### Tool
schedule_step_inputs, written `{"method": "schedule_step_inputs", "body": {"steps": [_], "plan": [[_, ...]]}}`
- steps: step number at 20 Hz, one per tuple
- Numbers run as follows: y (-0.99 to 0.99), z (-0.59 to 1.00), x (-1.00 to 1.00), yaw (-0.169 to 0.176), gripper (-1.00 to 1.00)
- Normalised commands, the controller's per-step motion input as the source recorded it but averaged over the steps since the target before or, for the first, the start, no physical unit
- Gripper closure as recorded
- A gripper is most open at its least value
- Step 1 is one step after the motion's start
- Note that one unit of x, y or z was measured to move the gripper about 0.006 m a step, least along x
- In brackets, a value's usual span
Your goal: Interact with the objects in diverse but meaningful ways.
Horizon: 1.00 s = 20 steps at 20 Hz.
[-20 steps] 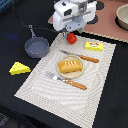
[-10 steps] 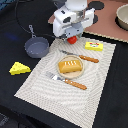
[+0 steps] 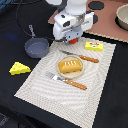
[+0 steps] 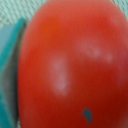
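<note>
My gripper is down over the red tomato at the far edge of the striped placemat. In the wrist view the tomato fills the picture, with one teal finger beside it; the other finger is hidden. The jaws look spread around the tomato. The golden bread loaf lies mid-mat. The yellow butter block is on the exterior view's right. The grey saucepan and the holed cheese wedge sit off the mat on its left.
A wooden-handled knife lies behind the bread and a fork in front of it. A brown board with a bowl is at the back right. A black cable runs behind the saucepan.
My gripper has come down onto the tomato, which was in plain sight below it before and is now mostly covered by the hand.
</note>
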Motion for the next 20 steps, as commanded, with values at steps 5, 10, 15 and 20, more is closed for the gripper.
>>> {"method": "schedule_step_inputs", "body": {"steps": [5, 10, 15, 20], "plan": [[-0.05, 0.44, 0.15, 0.0, 1.0], [-0.3, 1.0, 0.0, -0.007, 1.0], [-0.69, 0.92, -0.01, 0.0, 1.0], [-0.91, 0.4, 0.0, 0.006, 1.0]]}}
